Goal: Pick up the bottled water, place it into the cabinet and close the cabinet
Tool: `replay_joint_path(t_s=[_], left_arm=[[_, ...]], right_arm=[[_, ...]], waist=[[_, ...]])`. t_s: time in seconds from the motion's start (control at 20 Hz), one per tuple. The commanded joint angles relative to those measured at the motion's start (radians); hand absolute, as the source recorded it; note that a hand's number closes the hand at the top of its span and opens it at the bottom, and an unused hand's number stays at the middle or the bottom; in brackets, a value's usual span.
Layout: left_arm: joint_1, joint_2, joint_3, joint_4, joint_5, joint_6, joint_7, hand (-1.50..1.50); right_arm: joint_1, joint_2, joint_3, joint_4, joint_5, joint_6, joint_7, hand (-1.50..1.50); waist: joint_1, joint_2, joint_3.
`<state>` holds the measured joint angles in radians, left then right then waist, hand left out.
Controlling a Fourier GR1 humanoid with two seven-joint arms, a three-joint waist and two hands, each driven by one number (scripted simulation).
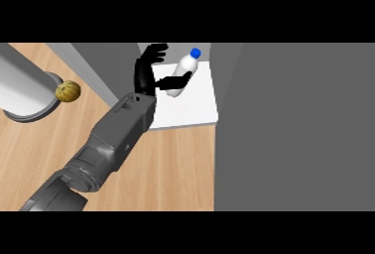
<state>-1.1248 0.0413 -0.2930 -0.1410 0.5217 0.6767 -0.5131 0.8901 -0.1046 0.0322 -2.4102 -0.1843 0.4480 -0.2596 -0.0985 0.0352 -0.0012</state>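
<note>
The bottled water (182,69), white with a blue cap (195,51), stands tilted on the white floor of the cabinet (192,110), its cap leaning up and to the right. My left hand (144,78) reaches into the cabinet just left of the bottle. Its fingers (155,51) bend over to the right at the top, apart from the bottle, and only the thumb (178,79) touches the bottle's side. The hand is open. My right hand does not show.
A broad grey panel (293,124) fills the right side next to the cabinet's opening, and a grey wall (110,67) bounds it on the left. On the wooden counter (176,168) at the far left are a pale cylinder on a round base (26,92) and a small yellow-brown ball (67,92).
</note>
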Motion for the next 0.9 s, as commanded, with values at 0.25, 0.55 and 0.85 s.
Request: replay_joint_path(t_s=[0.25, 0.55, 0.85], left_arm=[[-0.066, -0.002, 0.001, 0.071, -0.029, 0.063, -0.031, -1.50], [-0.085, -0.006, 0.043, 0.002, 0.006, -0.103, -0.083, -1.50], [-0.077, -0.009, 0.094, -0.052, 0.041, -0.247, -0.182, -1.50]], right_arm=[[-0.021, 0.011, 0.027, -0.028, -0.047, 0.002, 0.026, -1.50], [0.037, -0.015, 0.001, -0.058, -0.093, 0.037, 0.020, -1.50], [0.043, -0.019, 0.007, -0.068, -0.093, 0.041, 0.037, -1.50]], waist=[[-0.002, 0.008, -0.001], [-0.004, 0.001, -0.001], [0.033, -0.011, -0.001]])
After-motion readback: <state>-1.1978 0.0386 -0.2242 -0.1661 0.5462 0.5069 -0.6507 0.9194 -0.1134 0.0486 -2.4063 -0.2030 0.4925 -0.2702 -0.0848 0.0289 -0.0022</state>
